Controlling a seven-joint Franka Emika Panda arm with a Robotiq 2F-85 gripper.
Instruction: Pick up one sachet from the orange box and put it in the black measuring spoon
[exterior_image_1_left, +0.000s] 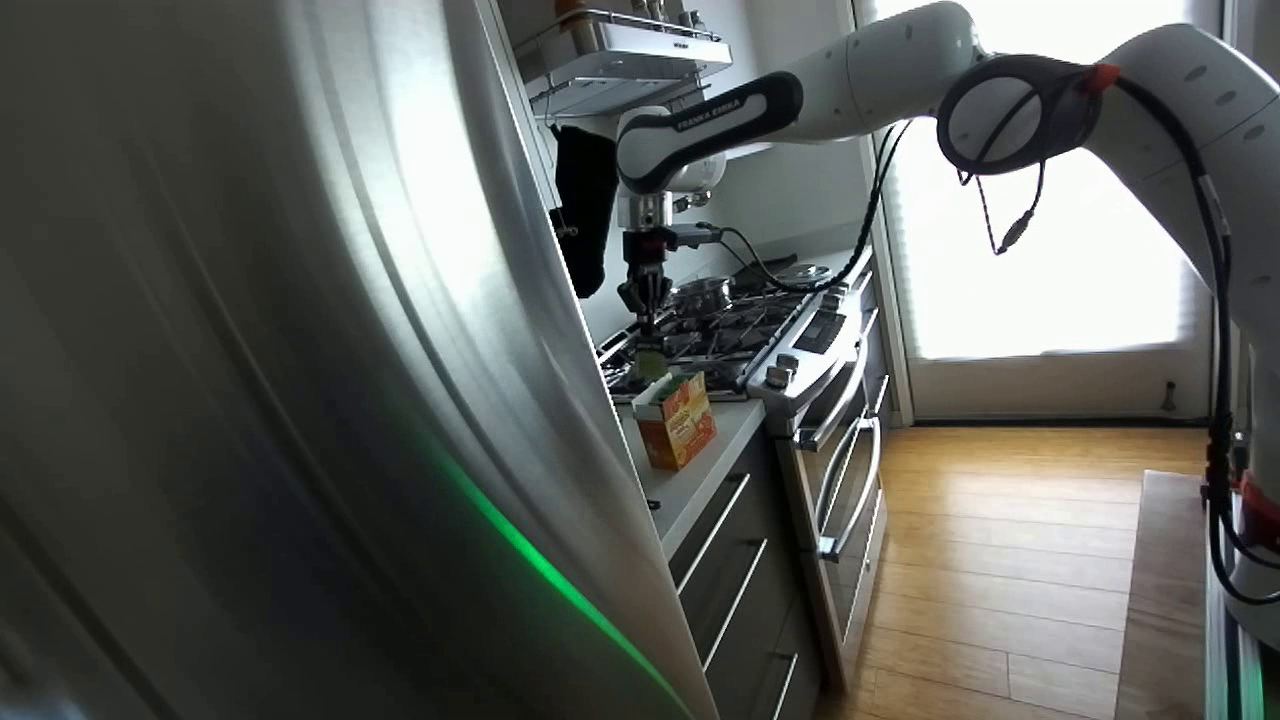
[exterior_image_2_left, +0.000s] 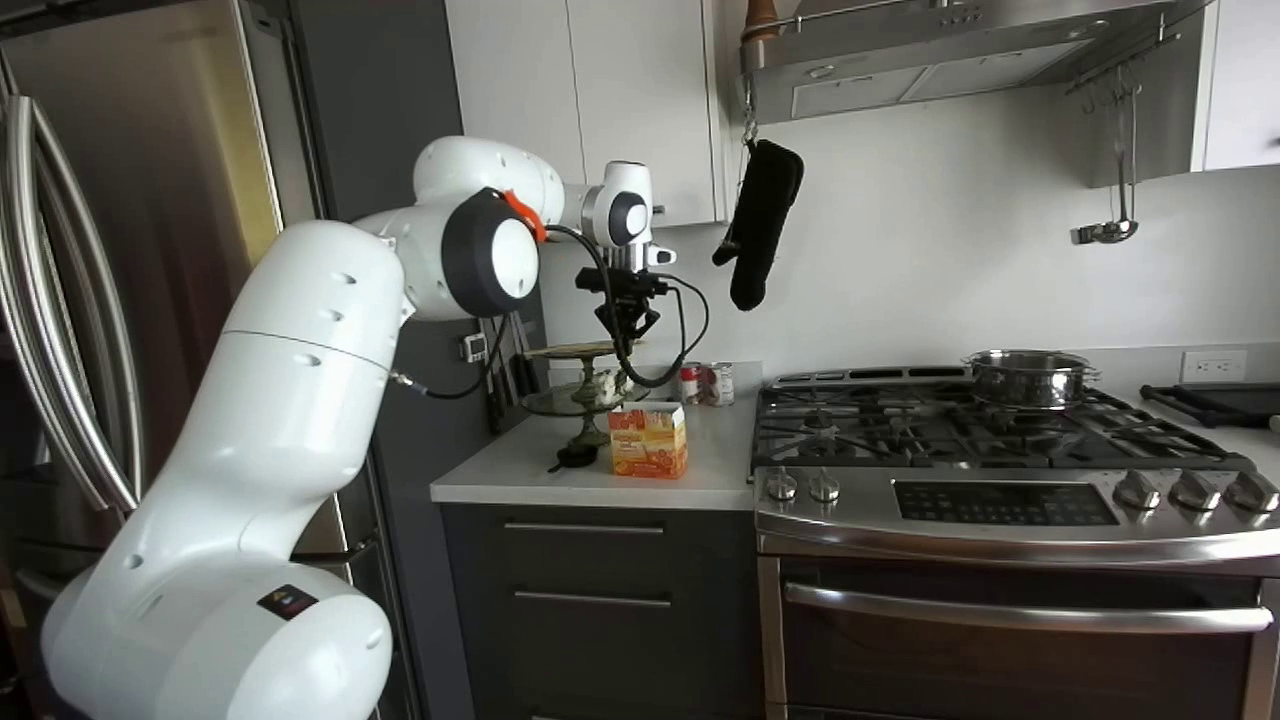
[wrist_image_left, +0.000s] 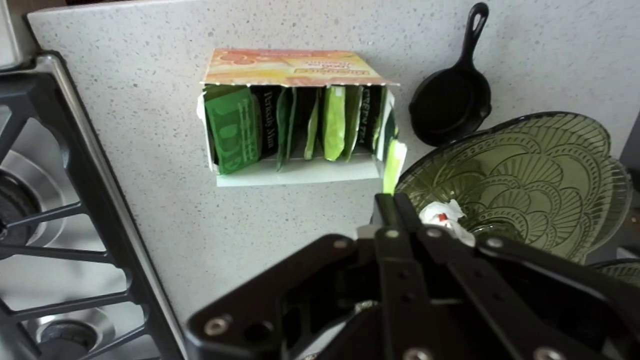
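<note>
Lime-green flat sachet (wrist_image_left: 394, 165) pinched, black spoon next

Sachet sits centre-right of the wrist view, beside the right end of the open-topped orange cardboard box (wrist_image_left: 295, 67), held by one end at the tips of the black two-fingered gripper (wrist_image_left: 392, 199). Fingers nearly pressed together, sachet between them. Touching the box's side wall or not: can't tell from the wrist; in an exterior view it hangs at the box's upper left.

Handling (my call): very light, thin, bendy; glossy wrapper, maybe slippery. Likely to flop, not hold a line. Modest squeeze should do. Best hold is across the flat, near a narrow end, roughly where the tips are, free end going down first.

Green and dark upright packets (wrist_image_left: 232, 135) fill much of the box; possible snag.

Target, presumably: small round black pan-shaped spoon with looped handle (wrist_image_left: 445, 110), upper right of the wrist view. Spoon close to the green patterned glass stand (wrist_image_left: 525, 180) at right; fingers could clip that.

Pose: white jointed arm (exterior_image_2_left: 310, 330) rises from lower left in an exterior view, elbow bent, forearm reaching upper centre. Wrist vertical, fingers pointing down above the pale speckled counter (wrist_image_left: 250, 215).

Pick looks done, placing left.
</note>
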